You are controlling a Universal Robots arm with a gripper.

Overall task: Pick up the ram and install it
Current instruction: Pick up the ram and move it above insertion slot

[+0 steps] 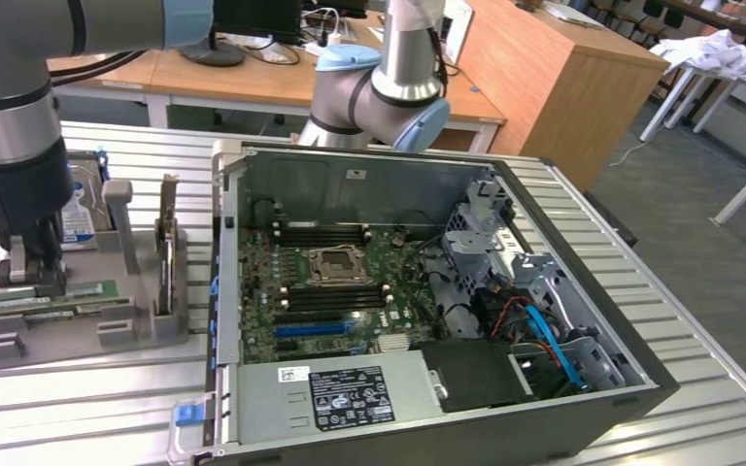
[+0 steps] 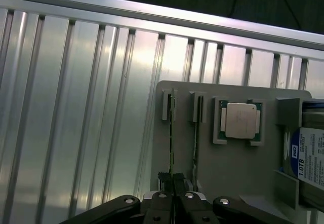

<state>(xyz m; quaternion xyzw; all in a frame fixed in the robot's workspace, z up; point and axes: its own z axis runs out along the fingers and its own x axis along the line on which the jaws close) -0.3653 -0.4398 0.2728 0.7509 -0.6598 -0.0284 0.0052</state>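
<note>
The ram [image 2: 172, 127] is a thin green stick seen edge-on, held above the grey holder [image 2: 228, 158]. My gripper [image 2: 173, 182] is shut on it near its middle, the black fingers [image 2: 163, 179] pressed against both faces. In the exterior view the gripper [image 1: 30, 280] reaches straight down onto the ram [image 1: 62, 303] above the holder [image 1: 75, 335] at that view's left, beside the open computer case [image 1: 581, 291]. The stick is out of its slot.
A second stick [image 2: 196, 133] stands in the neighbouring slot, with a square silver processor [image 2: 241, 120] and a hard drive [image 2: 306, 158] beyond it. Inside the case, the motherboard [image 1: 334, 277] shows dark memory slots [image 1: 327, 233] above and below the processor socket. Ribbed aluminium table [image 2: 76, 107] surrounds the holder.
</note>
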